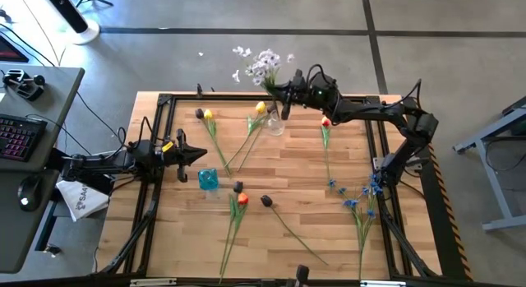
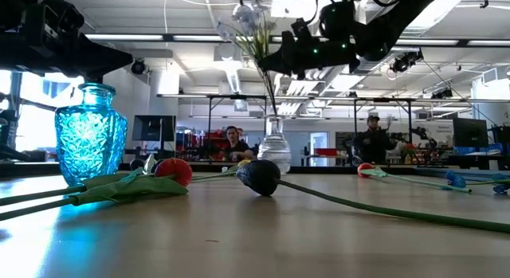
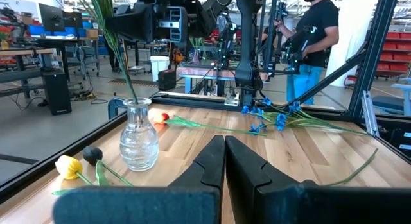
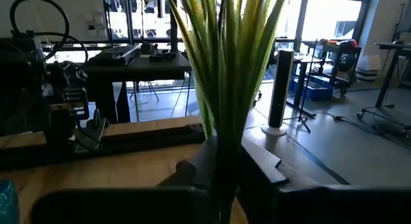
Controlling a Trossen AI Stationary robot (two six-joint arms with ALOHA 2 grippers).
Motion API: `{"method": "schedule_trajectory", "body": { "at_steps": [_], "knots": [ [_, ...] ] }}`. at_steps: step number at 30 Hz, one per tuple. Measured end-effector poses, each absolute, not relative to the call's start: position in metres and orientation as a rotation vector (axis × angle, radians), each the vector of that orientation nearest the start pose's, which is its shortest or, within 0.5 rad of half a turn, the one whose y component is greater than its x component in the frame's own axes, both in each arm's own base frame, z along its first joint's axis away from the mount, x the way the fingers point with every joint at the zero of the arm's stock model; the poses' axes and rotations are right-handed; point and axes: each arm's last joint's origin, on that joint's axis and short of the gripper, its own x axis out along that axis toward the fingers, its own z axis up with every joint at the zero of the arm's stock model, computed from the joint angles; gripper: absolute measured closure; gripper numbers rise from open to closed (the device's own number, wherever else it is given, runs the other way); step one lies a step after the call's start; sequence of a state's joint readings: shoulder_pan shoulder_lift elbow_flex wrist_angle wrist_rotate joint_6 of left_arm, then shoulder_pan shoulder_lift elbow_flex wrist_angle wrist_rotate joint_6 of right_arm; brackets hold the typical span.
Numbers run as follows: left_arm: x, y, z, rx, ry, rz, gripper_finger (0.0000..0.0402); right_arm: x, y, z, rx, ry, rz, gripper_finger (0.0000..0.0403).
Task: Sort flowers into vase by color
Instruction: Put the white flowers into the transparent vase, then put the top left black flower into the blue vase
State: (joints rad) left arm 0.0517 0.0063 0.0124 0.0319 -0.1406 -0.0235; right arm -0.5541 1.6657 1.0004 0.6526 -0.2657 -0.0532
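Note:
My right gripper (image 1: 283,91) is over the table's far edge, above a clear glass vase (image 1: 275,122), and is shut on a bunch of white-lilac sprigs (image 1: 263,65). Their blossoms (image 2: 247,15) stand high above the vase (image 2: 274,146). My left gripper (image 1: 193,155) hovers shut at the table's left, just beside a blue glass vase (image 1: 208,178). Yellow tulips (image 1: 208,114), orange-red tulips (image 1: 241,199), dark purple tulips (image 1: 266,201) and blue blossoms (image 1: 362,192) lie flat on the table. My right gripper pinches the sprigs' green stems (image 4: 225,121) between its two fingers, about midway down the bunch. The fingers come in level from the table's right, across the stems. The bunch stands nearly upright, with its lower ends (image 2: 273,123) running down into the clear vase's neck.
A black frame rail (image 1: 246,96) runs round the wooden table. A yellow tulip (image 3: 67,165) and a dark one (image 3: 93,153) lie close to the clear vase (image 3: 139,134). People stand in the room beyond the table's far edge. Bare wood lies in the middle of the table.

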Motion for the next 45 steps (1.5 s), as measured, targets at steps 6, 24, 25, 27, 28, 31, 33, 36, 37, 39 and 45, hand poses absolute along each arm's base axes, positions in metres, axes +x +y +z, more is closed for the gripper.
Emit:
{"method": "schedule_trajectory", "body": {
  "at_steps": [6,24,25,27,28,31,33,36,37,39,45],
  "knots": [
    [0.097,0.009,0.170,-0.025,-0.040,0.192,0.0401,0.319,-0.188,0.261,-0.047,0.022,-0.288,0.0245],
    [0.097,0.009,0.170,-0.025,-0.040,0.191,0.0401,0.268,-0.161,0.312,0.013,0.177,-0.404,0.0153],
    [0.097,0.009,0.170,-0.025,-0.040,0.192,0.0401,0.261,-0.157,0.316,0.029,0.199,-0.420,0.0153],
    [0.097,0.009,0.170,-0.025,-0.041,0.191,0.0401,0.247,-0.147,0.325,0.070,0.237,-0.446,0.0153],
    [0.097,0.009,0.170,-0.025,-0.040,0.192,0.0401,0.240,-0.141,0.329,0.087,0.256,-0.460,0.0153],
    [0.097,0.009,0.170,-0.025,-0.041,0.191,0.0401,0.219,-0.119,0.337,0.146,0.321,-0.485,0.0153],
    [0.097,0.009,0.170,-0.025,-0.041,0.191,0.0401,0.208,-0.104,0.340,0.202,0.367,-0.497,0.0153],
    [0.097,0.009,0.170,-0.025,-0.040,0.191,0.0401,0.194,-0.083,0.339,0.324,0.428,-0.500,0.0153],
    [0.097,0.009,0.170,-0.025,-0.040,0.191,0.0401,0.191,-0.077,0.337,0.368,0.456,-0.494,0.0153],
    [0.097,0.009,0.170,-0.025,-0.040,0.193,0.0401,0.188,-0.066,0.332,0.454,0.516,-0.486,0.0153],
    [0.096,0.011,0.171,0.068,-0.039,0.246,0.0401,0.192,-0.045,0.316,0.612,0.682,-0.484,0.0153]
  ]
}}
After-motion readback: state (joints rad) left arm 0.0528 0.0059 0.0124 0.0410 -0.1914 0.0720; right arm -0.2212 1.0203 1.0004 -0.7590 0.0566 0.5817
